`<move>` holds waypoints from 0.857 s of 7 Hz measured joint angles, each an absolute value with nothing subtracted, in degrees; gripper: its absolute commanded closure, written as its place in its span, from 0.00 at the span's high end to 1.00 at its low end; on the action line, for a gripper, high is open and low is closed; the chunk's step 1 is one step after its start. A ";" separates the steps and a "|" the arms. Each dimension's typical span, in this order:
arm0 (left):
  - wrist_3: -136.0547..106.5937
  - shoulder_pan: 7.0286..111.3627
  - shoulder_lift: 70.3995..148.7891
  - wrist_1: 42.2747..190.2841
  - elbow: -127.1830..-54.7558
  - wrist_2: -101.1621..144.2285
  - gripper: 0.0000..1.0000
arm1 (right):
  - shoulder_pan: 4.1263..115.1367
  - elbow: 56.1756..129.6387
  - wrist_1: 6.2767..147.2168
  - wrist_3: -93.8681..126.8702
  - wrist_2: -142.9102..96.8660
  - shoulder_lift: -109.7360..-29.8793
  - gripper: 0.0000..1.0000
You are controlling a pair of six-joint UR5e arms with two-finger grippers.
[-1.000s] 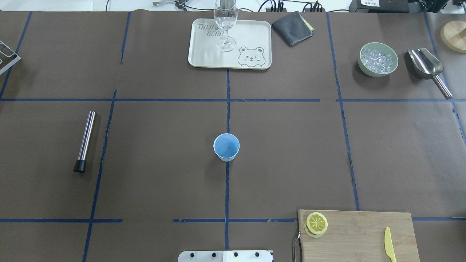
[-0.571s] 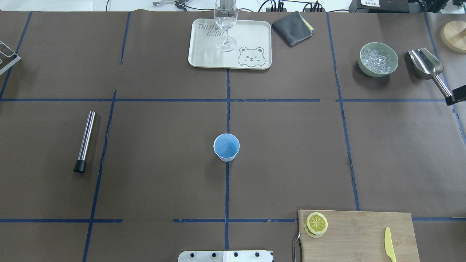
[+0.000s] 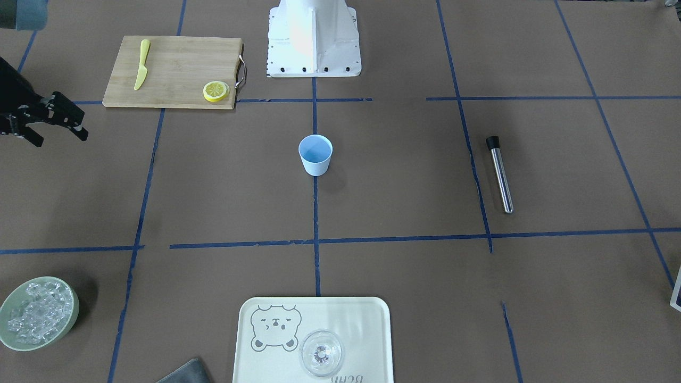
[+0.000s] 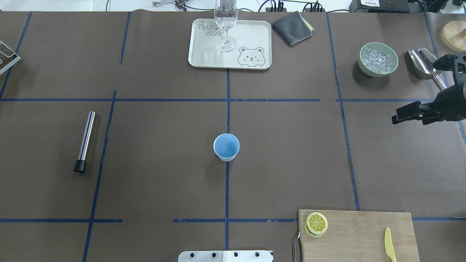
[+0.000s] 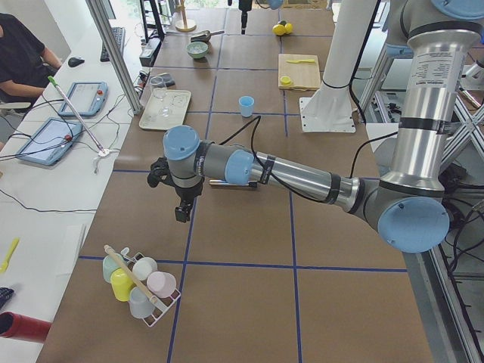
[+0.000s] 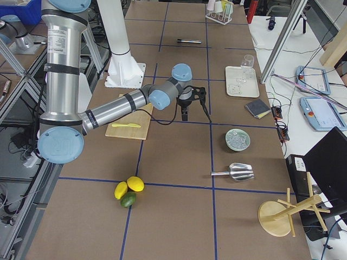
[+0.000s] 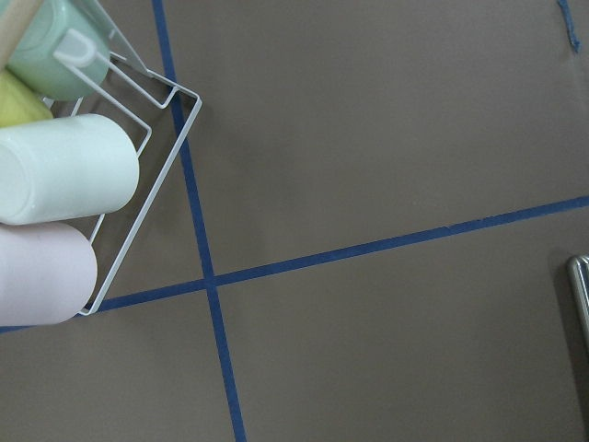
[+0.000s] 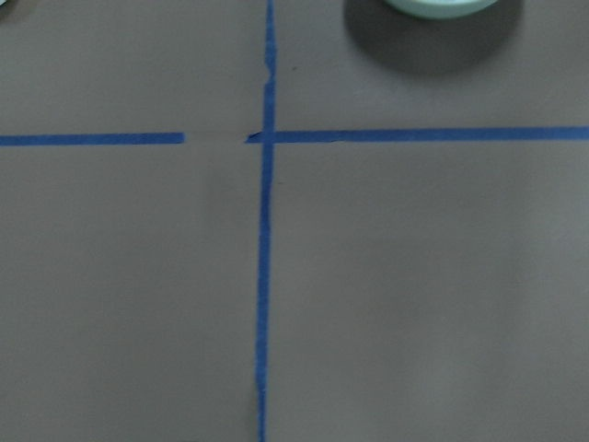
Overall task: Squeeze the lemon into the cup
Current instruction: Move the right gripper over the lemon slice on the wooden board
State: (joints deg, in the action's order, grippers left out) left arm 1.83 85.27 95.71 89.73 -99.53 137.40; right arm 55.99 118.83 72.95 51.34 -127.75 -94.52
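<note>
The light-blue cup (image 4: 226,146) (image 3: 315,154) stands upright on the centre line of the table, with nothing near it. The lemon (image 4: 316,222) (image 3: 216,90) is the top slice of a small stack at the corner of the wooden cutting board (image 4: 364,236). My right gripper (image 4: 410,118) (image 3: 59,135) hangs open and holds nothing. It is above the table's right side, between the ice bowl and the board and far from both cup and lemon. My left gripper (image 5: 181,204) shows only in the exterior left view, near the cup rack, and is open.
A yellow knife (image 4: 389,244) lies on the board. At the far right are a green bowl of ice (image 4: 378,59) and a metal scoop (image 4: 422,62). A tray (image 4: 204,54) with a glass (image 4: 226,25) and a grey cloth (image 4: 293,28) are at the back. A steel rod (image 4: 84,142) lies left.
My right gripper has come into the overhead view from the right edge and moved left over the table. The cup, lemon slices and other things have not moved.
</note>
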 measured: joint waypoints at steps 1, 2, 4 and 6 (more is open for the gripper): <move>0.20 84.22 95.71 92.13 -99.71 137.09 1.00 | 50.96 121.13 72.86 57.31 -125.27 -93.95 1.00; -1.78 82.92 95.71 94.01 -99.86 136.56 1.00 | 45.92 122.54 72.85 61.77 -121.17 -93.34 1.00; -4.53 80.26 95.67 95.95 -100.34 135.69 1.00 | 35.22 124.21 72.88 70.61 -110.85 -92.95 1.00; -7.32 77.91 95.27 98.32 -100.53 135.47 1.00 | 25.52 125.12 73.32 76.40 -103.19 -92.91 1.00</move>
State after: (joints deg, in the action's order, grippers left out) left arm -7.32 77.91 95.27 98.32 -100.53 135.47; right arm 25.52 125.12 73.32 76.40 -103.19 -92.91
